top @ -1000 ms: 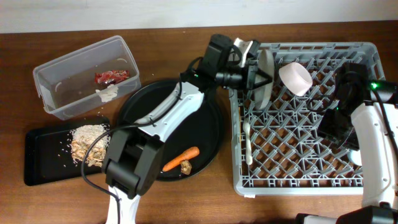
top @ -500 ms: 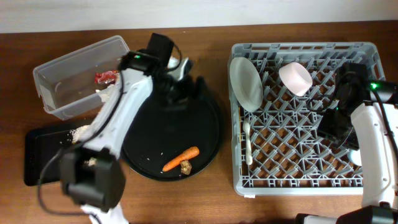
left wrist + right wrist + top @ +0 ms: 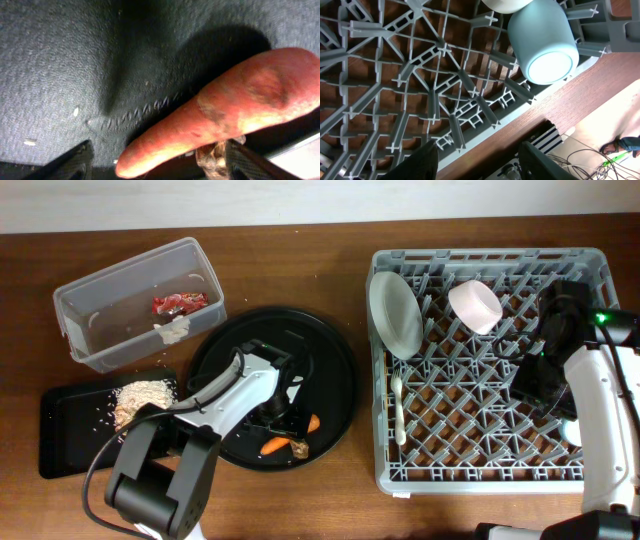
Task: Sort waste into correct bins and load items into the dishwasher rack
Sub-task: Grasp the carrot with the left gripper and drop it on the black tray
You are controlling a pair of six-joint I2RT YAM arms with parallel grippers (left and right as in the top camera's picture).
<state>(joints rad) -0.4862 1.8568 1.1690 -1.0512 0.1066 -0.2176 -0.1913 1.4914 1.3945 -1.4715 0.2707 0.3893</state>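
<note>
Left pincer [image 3: 160,162], jaws apart, straddles the carrot [image 3: 220,110] at its narrow end, low in the frame. The carrot's long axis runs lower left to upper right, oblique to the jaws.

The grey dishwasher rack [image 3: 420,85] fills the view, with brown bench [image 3: 580,100] showing through its lattice. A small blue cup [image 3: 542,42] lies tipped at the upper right, base towards the camera, touching a white cup [image 3: 505,5] above it. The claw [image 3: 480,160] stands spread, holding nothing
</note>
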